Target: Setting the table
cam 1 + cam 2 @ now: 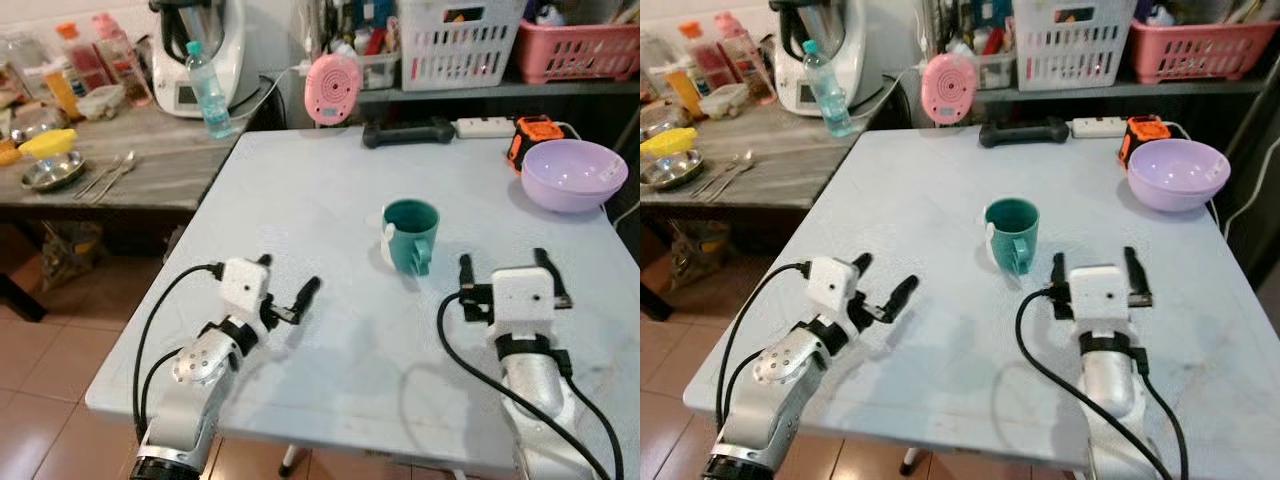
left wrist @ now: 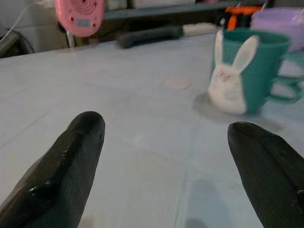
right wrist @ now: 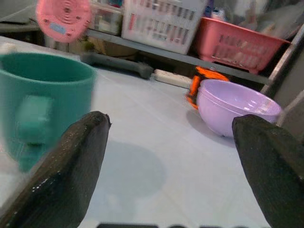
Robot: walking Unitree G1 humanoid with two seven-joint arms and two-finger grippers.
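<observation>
No legible text, brand, number or sign in any view; label on the bottle [image 1: 207, 92] too small to read; labels on the jars [image 1: 88, 58] blurred; panel on the pink device [image 2: 81, 22] shows no readable characters; mug [image 2: 247, 66] bears a white rabbit figure, no lettering.

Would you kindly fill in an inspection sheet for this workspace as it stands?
Surface: pale table, bare in front.
Job's things: green mug upright mid-table, handle toward the robot; lilac bowl at far right.
Clutter: pink round device, black bar, power strip, orange gadget along the far edge.
End effectors: left end effector and right end effector both open, empty, either side of the mug.
Cables: black cables looped along both arms.
Surroundings: side counter with water bottle, spoons; baskets behind.
</observation>
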